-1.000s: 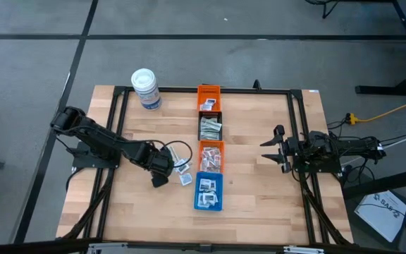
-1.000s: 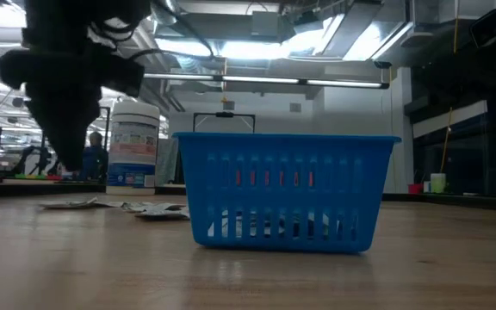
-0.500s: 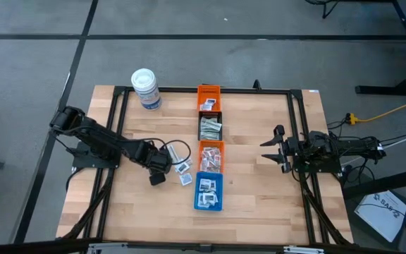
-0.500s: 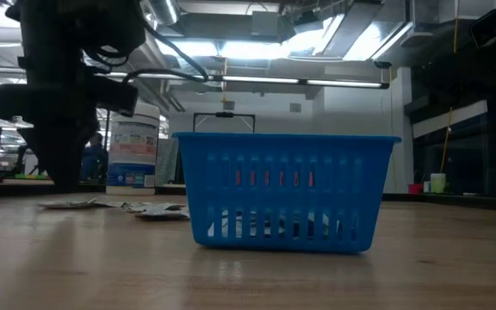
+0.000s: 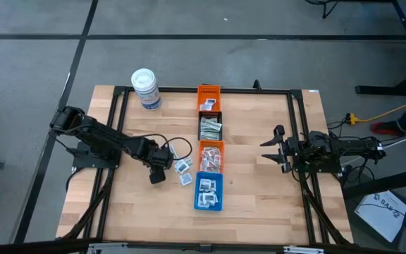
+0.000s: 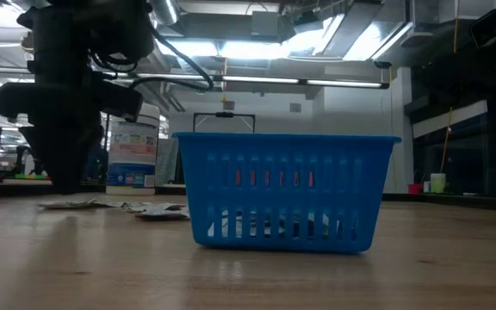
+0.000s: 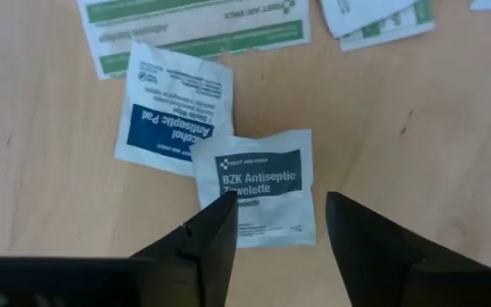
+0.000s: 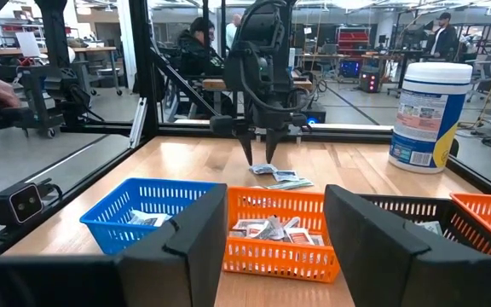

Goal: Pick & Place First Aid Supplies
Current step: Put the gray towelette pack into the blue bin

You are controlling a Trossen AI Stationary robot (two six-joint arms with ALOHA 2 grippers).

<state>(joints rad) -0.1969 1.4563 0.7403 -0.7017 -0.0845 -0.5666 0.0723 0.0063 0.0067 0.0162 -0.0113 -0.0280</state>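
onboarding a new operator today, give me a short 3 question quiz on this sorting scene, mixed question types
1. True or false: the left gripper stands open over a BZK antiseptic towelette packet lying on the table.
2. Which bin sits at the near end of the row of bins? A) blue bin B) black bin C) an orange bin
3. Fill in: the right gripper waits to the right of the bins, holding ____.

Key: 1 true; 2 A; 3 nothing.
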